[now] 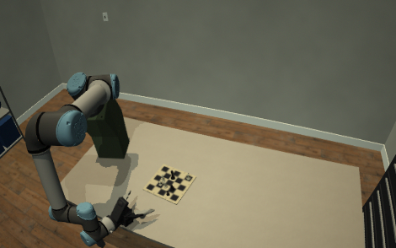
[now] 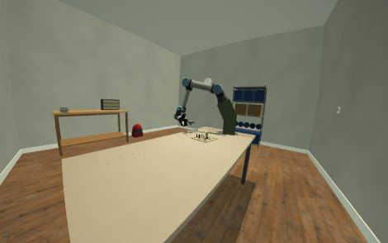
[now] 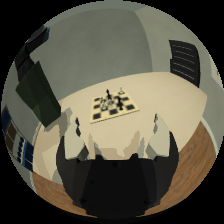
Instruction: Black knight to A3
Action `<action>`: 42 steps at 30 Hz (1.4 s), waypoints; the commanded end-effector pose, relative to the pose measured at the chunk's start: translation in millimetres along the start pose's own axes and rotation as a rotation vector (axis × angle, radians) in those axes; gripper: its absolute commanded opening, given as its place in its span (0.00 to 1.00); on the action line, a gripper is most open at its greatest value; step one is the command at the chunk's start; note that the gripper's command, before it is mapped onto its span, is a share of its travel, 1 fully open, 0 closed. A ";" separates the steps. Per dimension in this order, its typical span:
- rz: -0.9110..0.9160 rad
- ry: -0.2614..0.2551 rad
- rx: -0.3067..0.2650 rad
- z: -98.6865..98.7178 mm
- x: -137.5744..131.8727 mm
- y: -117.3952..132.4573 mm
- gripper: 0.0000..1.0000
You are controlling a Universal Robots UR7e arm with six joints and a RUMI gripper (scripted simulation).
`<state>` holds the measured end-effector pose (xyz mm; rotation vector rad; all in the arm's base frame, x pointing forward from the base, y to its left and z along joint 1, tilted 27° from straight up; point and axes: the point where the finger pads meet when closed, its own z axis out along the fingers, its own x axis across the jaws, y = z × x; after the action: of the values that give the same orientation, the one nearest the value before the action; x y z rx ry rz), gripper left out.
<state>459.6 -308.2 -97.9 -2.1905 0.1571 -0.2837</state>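
Note:
A small chessboard [image 1: 184, 192] [image 2: 203, 139] [image 3: 96, 118] lies on the beige table [image 1: 274, 202], in front of the arm's base. A few black and white pieces stand on it. A tall black piece [image 1: 173, 174] [image 3: 108, 93] is near the board's far side and another black piece is near its front. They are too small to tell which one is the knight. My gripper [image 1: 139, 204] [image 2: 186, 122] [image 3: 116, 116] is open and empty. It hovers over the table's edge, off the board to its front left, and faces the board.
The arm's green pedestal [image 1: 110, 131] stands on the table behind the board. A blue shelf unit [image 2: 248, 109] stands behind it. A dark rack [image 1: 381, 211] is at the right. A wooden bench [image 2: 91, 111] and a red object [image 2: 137, 131] stand by the left wall.

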 end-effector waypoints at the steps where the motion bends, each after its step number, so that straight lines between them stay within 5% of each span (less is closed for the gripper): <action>1: -0.001 0.001 -0.001 -7.0 -3.2 -25.6 1.00; 7: -0.001 0.001 -0.001 -11.6 -5.8 -44.5 1.00; 22: -0.033 -0.021 -0.028 -7.0 -5.3 -44.4 1.00; 30: -0.126 -0.084 -0.107 5.1 -4.5 -47.0 1.00; 42: -0.441 -0.298 -0.374 50.2 -4.0 -57.9 1.00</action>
<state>465.7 -246.9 -75.3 -2.5046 -0.3412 -0.1949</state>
